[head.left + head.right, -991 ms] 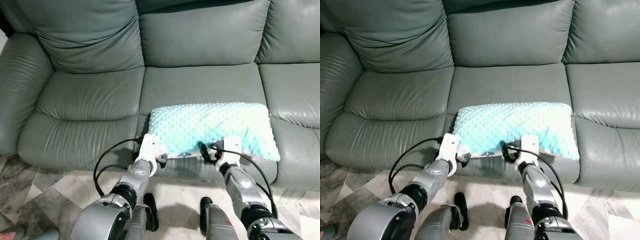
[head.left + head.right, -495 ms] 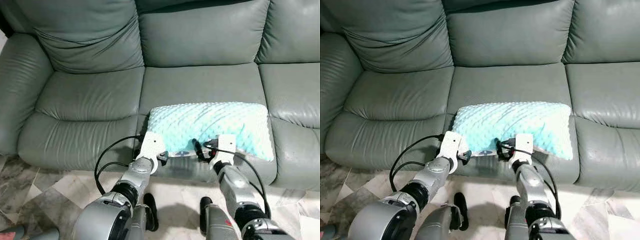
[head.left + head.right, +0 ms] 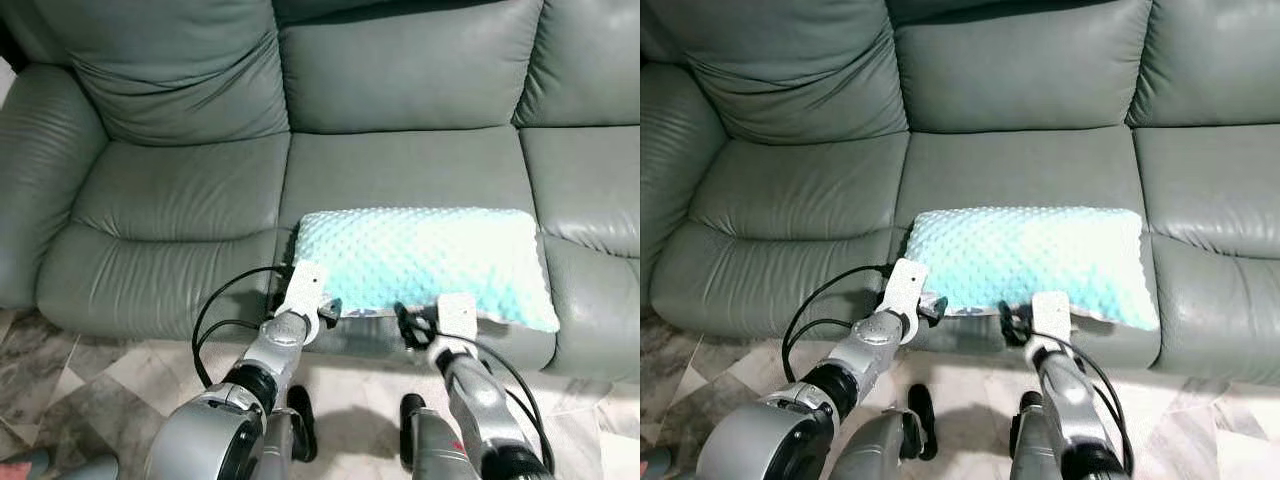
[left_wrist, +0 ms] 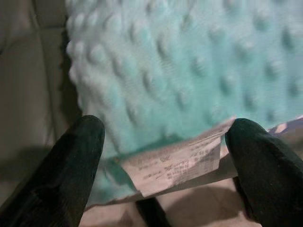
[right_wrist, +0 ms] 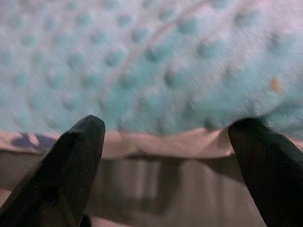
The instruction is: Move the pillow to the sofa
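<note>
Left end effector (image 3: 330,309) sits at the front edge of the sofa (image 3: 180,190), its two black fingers (image 4: 71,161) spread wide with nothing pinched between them. Just ahead of it lies the near left corner of the pillow (image 3: 425,260), a mint-green cushion with a bumpy dotted surface. In the left wrist view a white printed label (image 4: 175,163) hangs from the pillow's lower seam, in the gap between the spread fingers, its right corner at the right finger's tip.

The pillow lies flat on the middle seat cushion, its long side running from in front of the left end effector past the right one, and its far right end stops at the seam before the neighbouring seat.

Right end effector (image 3: 408,325) is just below the pillow's front edge, near the middle of its length. Its fingers (image 5: 71,161) are also spread apart and grip nothing; the pillow's seam and pale underside sit beyond them in the right wrist view.
</note>
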Robot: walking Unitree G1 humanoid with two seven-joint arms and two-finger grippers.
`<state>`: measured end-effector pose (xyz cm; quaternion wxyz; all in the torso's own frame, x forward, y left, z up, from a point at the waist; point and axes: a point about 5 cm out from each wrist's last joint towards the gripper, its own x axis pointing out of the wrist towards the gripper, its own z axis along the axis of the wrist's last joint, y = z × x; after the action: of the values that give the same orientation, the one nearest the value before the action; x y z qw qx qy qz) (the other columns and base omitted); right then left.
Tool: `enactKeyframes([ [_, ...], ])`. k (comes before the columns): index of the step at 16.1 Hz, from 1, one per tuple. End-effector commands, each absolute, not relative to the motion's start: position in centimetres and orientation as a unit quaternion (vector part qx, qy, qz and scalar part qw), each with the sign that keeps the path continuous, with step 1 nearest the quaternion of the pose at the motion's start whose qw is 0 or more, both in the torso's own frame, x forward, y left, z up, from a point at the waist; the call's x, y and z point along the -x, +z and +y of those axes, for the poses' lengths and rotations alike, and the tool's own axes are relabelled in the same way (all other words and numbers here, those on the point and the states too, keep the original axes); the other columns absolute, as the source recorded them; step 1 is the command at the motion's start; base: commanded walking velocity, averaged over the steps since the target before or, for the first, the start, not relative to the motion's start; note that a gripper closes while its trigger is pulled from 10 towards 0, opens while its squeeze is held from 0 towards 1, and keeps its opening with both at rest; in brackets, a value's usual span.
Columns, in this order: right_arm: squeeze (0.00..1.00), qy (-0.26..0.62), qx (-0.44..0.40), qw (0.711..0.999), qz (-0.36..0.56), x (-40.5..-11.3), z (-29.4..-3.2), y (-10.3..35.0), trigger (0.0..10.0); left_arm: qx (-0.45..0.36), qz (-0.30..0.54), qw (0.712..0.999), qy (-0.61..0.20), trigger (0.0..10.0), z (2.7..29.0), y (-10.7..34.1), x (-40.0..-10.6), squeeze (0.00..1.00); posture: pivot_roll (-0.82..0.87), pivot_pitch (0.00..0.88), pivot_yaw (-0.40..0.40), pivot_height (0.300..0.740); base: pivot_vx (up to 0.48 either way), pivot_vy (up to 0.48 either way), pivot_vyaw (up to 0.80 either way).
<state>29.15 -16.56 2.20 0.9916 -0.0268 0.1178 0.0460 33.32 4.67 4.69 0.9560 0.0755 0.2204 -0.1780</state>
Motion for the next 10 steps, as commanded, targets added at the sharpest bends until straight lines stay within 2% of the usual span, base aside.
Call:
enactKeyframes([
  [1,0.0,0.046,0.032,0.988,0.144,-27.9,-16.1,1.0,10.0,-0.065,0.245,0.949,-0.189,10.0,4.7,3.1,-32.1,0.0,-0.04,0.378,0.212,0.74,0.0,0.0,0.0],
  [3,0.0,0.01,0.066,0.985,0.16,-26.6,-16.8,0.3,10.0,-0.033,0.254,0.944,-0.208,10.0,5.9,2.4,-31.7,0.0,-0.04,0.357,0.212,0.74,0.0,0.0,0.0],
  [5,0.0,0.004,0.061,0.985,0.163,-26.1,-16.5,0.2,10.0,-0.002,0.261,0.941,-0.215,10.0,7.1,2.0,-31.4,0.0,-0.05,0.322,0.211,0.74,0.0,0.0,0.0],
  [8,0.0,0.066,0.011,0.981,0.183,-26.6,-13.8,0.1,10.0,-0.019,0.265,0.941,-0.211,10.0,10.2,1.2,-31.0,0.0,-0.02,0.275,0.203,0.74,0.0,0.0,0.0],
  [10,0.0,0.098,0.022,0.971,0.217,-26.5,-12.9,-0.3,10.0,-0.047,0.278,0.936,-0.213,10.0,11.9,0.4,-30.3,0.0,-0.03,0.233,0.195,0.74,0.0,0.0,0.0],
])
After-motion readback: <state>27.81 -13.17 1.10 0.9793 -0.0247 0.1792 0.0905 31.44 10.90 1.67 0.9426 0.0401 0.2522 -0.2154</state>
